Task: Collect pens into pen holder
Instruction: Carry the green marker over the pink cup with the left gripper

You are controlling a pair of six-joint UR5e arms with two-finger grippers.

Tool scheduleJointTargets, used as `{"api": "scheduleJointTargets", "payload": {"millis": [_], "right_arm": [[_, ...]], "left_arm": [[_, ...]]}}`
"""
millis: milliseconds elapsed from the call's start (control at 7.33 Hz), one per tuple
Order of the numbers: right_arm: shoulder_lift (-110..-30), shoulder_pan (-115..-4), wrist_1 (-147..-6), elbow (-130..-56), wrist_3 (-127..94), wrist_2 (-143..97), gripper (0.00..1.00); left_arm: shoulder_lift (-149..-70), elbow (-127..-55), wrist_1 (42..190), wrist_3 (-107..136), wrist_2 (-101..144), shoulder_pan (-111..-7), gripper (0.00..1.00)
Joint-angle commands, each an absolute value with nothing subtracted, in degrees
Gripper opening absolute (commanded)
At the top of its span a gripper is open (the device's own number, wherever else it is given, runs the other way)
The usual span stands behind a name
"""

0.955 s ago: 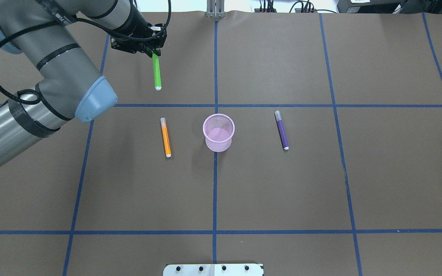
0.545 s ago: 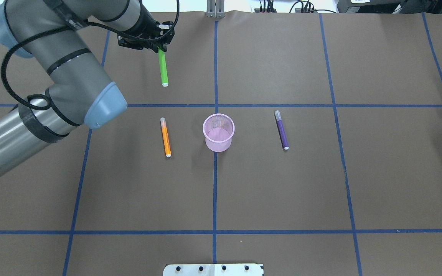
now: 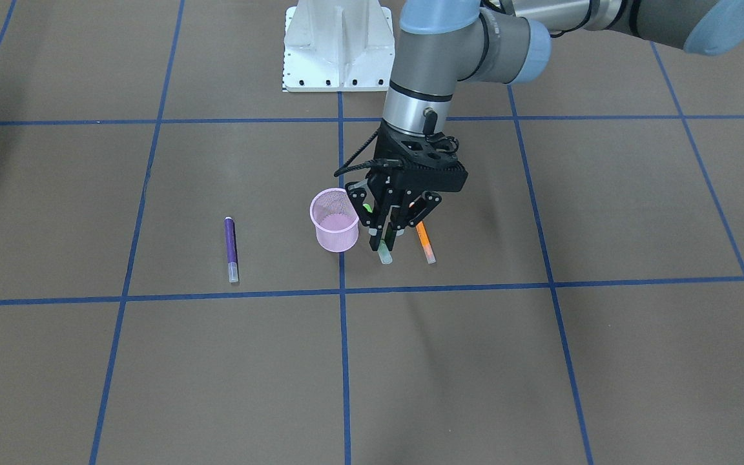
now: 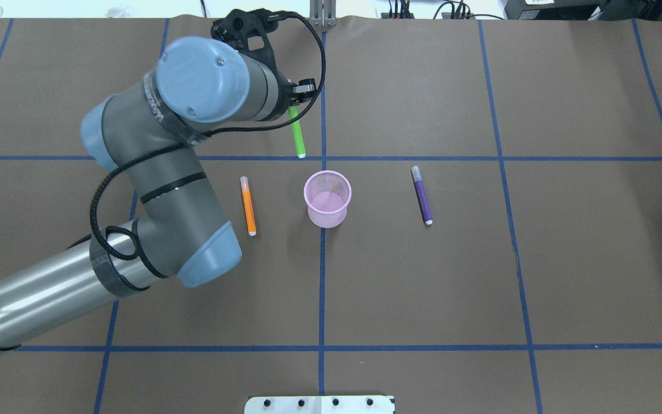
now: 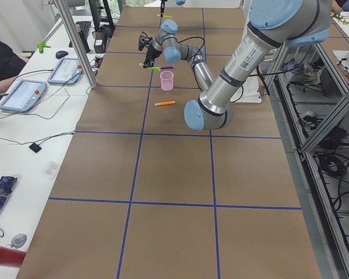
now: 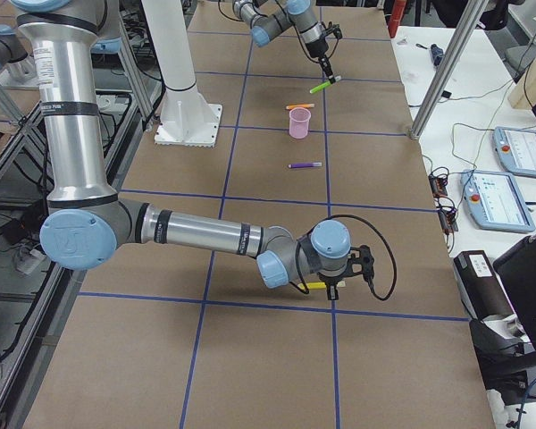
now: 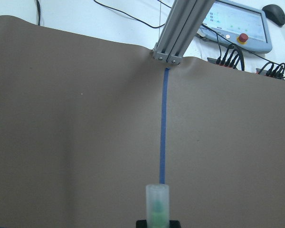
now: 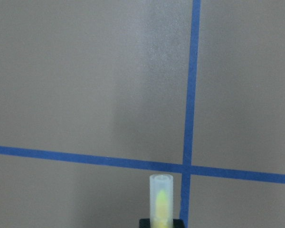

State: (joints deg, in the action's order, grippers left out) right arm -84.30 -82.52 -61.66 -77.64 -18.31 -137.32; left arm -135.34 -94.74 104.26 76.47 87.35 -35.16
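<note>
The pink mesh pen holder [image 4: 327, 198] stands upright at the table's middle. My left gripper [image 4: 295, 99] is shut on the green pen [image 4: 297, 133], which it holds above the table just beyond the holder; the front view shows that gripper [image 3: 386, 227] beside the holder [image 3: 334, 219]. In the left wrist view the pen's clear cap [image 7: 157, 205] sticks out between the fingers. The orange pen [image 4: 247, 205] lies left of the holder, the purple pen [image 4: 422, 194] right of it. Far off at the table's right end, my right gripper [image 8: 161, 222] is shut on the yellow pen [image 8: 161, 199], low over the paper.
Brown paper with blue tape lines [image 4: 322, 287] covers the table. The white base plate [image 3: 338, 45] sits at the robot's side. A metal post [image 7: 178, 28] stands at the far edge, with screens and cables beyond it.
My left arm has swung to the right and nearer the pen holder, carrying the green pen. The orange pen, the purple pen and the holder lie where they were.
</note>
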Motion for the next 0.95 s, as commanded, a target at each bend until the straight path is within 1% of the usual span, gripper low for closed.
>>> {"api": "scheduleJointTargets", "payload": {"millis": [0, 136, 273, 409, 682, 818], "right_arm": [[-81.92, -82.97, -72.12, -82.51, -18.37, -139.13, 0.0], [-81.83, -82.97, -74.94, -84.7, -18.46, -138.87, 0.0], [-81.74, -82.97, -75.84, -85.07, -18.37, -138.95, 0.0], [-81.74, -82.97, -75.85, -85.08, -18.37, -139.04, 0.0], [-81.83, -82.97, -76.02, -85.6, -18.46, -139.13, 0.0], [-81.74, -82.97, -78.37, -87.26, -18.46, -139.13, 0.0]], "left_arm": [[-135.27, -94.05, 105.55, 78.05, 78.26, -29.47, 0.0], [-135.35, -93.17, 108.25, 78.05, 72.57, -26.57, 0.0], [-135.35, -92.12, 109.59, 77.96, 69.9, -24.98, 0.0], [-135.18, -91.24, 109.6, 77.96, 69.53, -24.7, 0.0], [-135.17, -86.6, 114.05, 77.96, 65.41, -23.47, 0.0], [-135.0, -85.96, 115.21, 77.87, 65.3, -22.77, 0.0]]}}
